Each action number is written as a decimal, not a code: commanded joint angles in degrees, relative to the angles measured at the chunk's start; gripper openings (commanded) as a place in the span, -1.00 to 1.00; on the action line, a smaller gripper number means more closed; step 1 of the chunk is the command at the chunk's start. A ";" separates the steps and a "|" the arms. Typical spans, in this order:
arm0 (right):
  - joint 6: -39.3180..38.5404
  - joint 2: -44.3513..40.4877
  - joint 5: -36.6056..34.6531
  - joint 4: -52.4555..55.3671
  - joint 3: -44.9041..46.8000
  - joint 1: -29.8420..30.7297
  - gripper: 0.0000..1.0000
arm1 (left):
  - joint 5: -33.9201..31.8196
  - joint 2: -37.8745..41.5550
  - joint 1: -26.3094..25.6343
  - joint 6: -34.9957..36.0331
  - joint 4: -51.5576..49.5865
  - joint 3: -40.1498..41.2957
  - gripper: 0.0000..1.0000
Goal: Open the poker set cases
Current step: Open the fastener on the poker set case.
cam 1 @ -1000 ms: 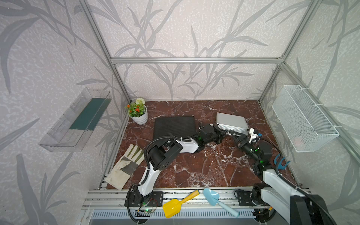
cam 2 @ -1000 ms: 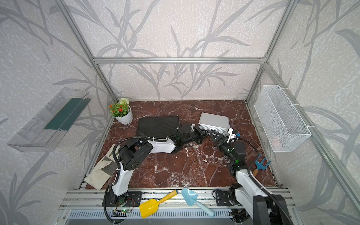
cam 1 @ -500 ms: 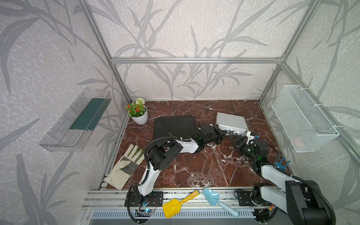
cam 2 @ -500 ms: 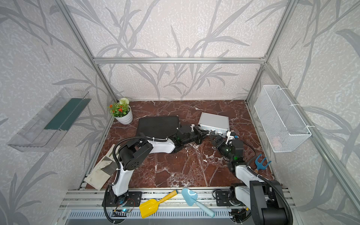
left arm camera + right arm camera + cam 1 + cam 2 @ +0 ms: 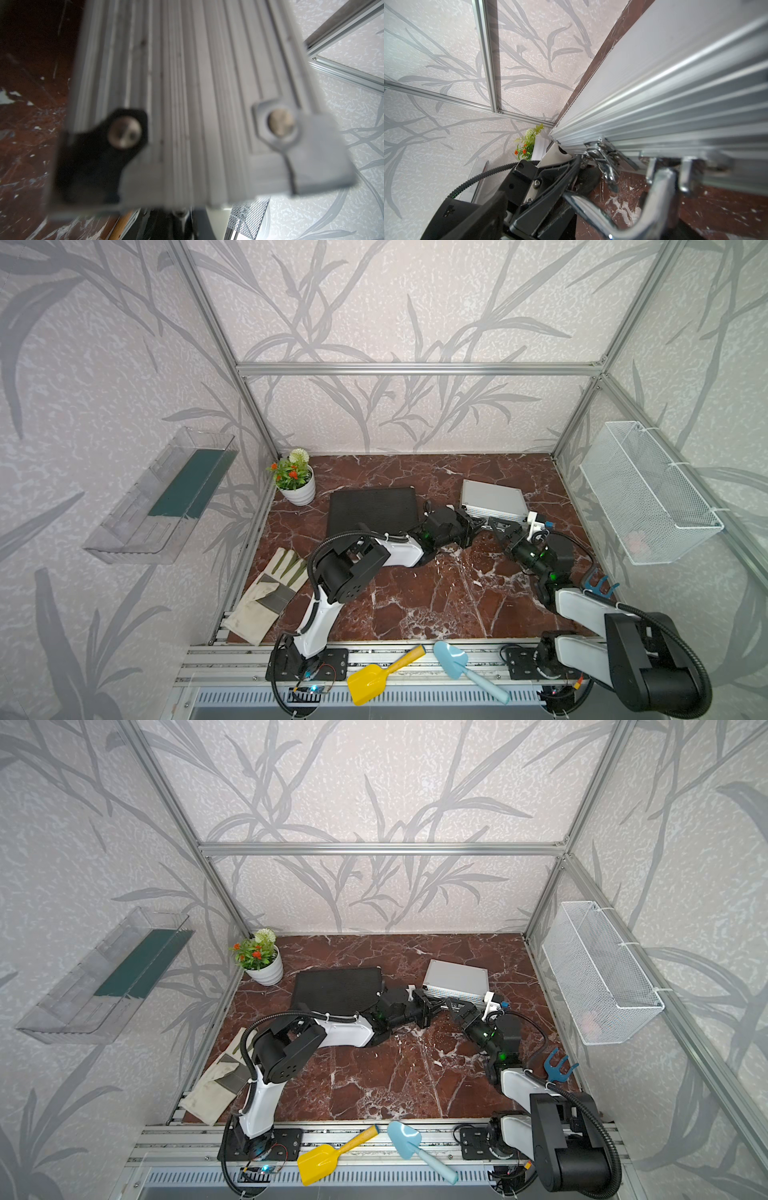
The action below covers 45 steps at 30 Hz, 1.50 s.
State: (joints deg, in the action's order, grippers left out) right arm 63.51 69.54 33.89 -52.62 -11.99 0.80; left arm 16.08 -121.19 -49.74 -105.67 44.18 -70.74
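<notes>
Two poker set cases lie flat on the marble floor with their lids down: a wider black case and a smaller silver case. My left gripper is shut at the silver case's front left corner. The case's ribbed side fills the blurred left wrist view. In the right wrist view a chrome latch hangs loose beside it. My right gripper stands open at the front edge, close to the chrome handle.
A potted plant stands at the back left and a work glove lies by the left rail. A yellow shovel and a blue shovel rest on the front rail. A blue fork tool and a wire basket are at the right.
My right arm has dropped lower and brought its gripper closer in along the silver case's front edge. The left arm and both cases have stayed put.
</notes>
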 commanded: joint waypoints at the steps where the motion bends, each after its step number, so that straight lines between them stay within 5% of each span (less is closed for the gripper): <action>1: 3.38 2.72 1.58 -8.55 -1.42 0.00 0.98 | -0.16 2.18 0.43 -2.07 8.01 -1.34 -1.00; 29: 15.78 10.30 3.46 -27.98 -1.03 0.26 0.80 | -0.76 -0.59 0.52 -3.45 8.32 -0.64 -1.00; 45: 19.26 5.74 2.06 -27.98 -1.89 0.43 0.78 | -1.09 -2.50 0.69 -3.55 8.16 0.25 -1.00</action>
State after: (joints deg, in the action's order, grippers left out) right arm 82.37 77.78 35.97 -73.12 -12.19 0.82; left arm 15.20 -122.78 -49.43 -106.80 49.69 -70.74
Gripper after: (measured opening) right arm 0.889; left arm 0.052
